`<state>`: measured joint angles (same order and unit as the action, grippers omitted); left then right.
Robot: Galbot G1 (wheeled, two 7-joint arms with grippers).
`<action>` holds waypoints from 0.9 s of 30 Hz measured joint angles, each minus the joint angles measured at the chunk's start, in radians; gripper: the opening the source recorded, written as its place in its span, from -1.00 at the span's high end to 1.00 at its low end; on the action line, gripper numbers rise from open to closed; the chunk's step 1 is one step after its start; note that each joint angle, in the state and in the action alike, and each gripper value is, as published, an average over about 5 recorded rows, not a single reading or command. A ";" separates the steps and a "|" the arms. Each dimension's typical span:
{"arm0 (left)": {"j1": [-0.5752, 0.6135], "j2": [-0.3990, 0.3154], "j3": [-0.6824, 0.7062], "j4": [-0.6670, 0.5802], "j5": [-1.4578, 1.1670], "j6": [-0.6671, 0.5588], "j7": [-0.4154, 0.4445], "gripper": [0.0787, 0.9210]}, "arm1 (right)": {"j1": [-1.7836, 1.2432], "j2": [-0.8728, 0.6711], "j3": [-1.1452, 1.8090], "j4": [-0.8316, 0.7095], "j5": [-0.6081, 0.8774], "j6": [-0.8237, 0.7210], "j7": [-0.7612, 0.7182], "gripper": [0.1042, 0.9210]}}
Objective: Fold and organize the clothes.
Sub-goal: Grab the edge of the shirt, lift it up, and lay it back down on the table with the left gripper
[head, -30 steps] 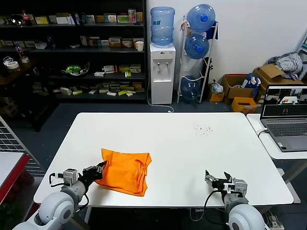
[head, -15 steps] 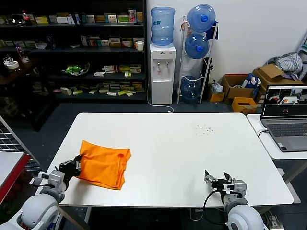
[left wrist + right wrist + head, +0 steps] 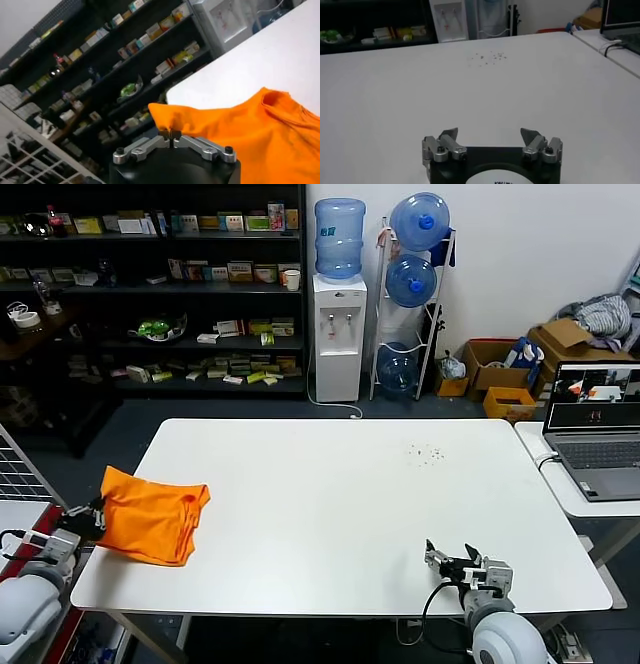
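A: Shelving and water jugs at 12 o'clock, white counter (image 3: pixel 350 484) in front. Where's the shirt?

B: One orange T-shirt (image 3: pixel 150 514), folded into a rough bundle, at approx 9 o'clock on the counter, right at its left edge, part overhanging. Left end effector (image 3: pixel 90 519) is clamped on the shirt's left edge; wrist view shows the fingers closed together w/ a pinch of orange cloth (image 3: pixel 171 131) between them.

A: What changed?

B: A sec ago the bundle sat at about 7 o'clock, nearer the middle-front. Half a sec ago it was further left. Now it's at the edge. So the left arm has been dragging it sideways across the counter, still gripped.

A: Meaning for the task?

B: My read: folding's prob. done and this is the organise bit, i.e. moving the folded shirt off to one side. Fold looks loose tho, edges uneven.

A: Right arm?

B: Right end effector (image 3: pixel 452 562) parked at 5 o'clock near the front edge, fingers apart, nothing in them. No shift across frames.

A: Count?

B: 1 shirt, 2 end effectors, 1 laptop (image 3: pixel 592 429) on a side table at 3 o'clock.
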<state>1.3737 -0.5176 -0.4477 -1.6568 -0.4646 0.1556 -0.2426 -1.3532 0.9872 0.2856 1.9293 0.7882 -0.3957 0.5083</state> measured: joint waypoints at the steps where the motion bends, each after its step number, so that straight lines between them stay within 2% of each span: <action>1: -0.001 0.008 -0.001 0.004 -0.003 0.000 -0.001 0.95 | -0.001 0.001 0.000 0.000 -0.001 0.000 0.000 -0.76; 8: -0.022 0.016 0.000 -0.043 -0.104 0.038 -0.021 0.95 | -0.010 0.012 0.007 0.003 -0.012 -0.002 0.005 -0.76; 13: -0.086 -0.055 0.086 -0.159 -0.292 0.119 -0.069 0.95 | -0.024 0.025 0.026 0.016 -0.025 -0.008 0.016 -0.76; 16: -0.168 -0.146 0.195 -0.206 -0.411 0.164 -0.120 0.95 | -0.044 0.036 0.045 0.030 -0.035 -0.011 0.020 -0.76; 19: -0.263 -0.270 0.322 -0.214 -0.501 0.196 -0.168 0.95 | -0.070 0.048 0.070 0.046 -0.044 -0.012 0.022 -0.76; 27: -0.481 -0.608 0.582 -0.093 -0.607 0.245 -0.223 0.95 | -0.141 0.068 0.137 0.080 -0.053 -0.010 0.022 -0.76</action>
<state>0.8923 -1.1251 0.1342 -1.7496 -1.0719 0.4006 -0.4656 -1.4944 1.0556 0.4221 2.0094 0.7353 -0.4055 0.5304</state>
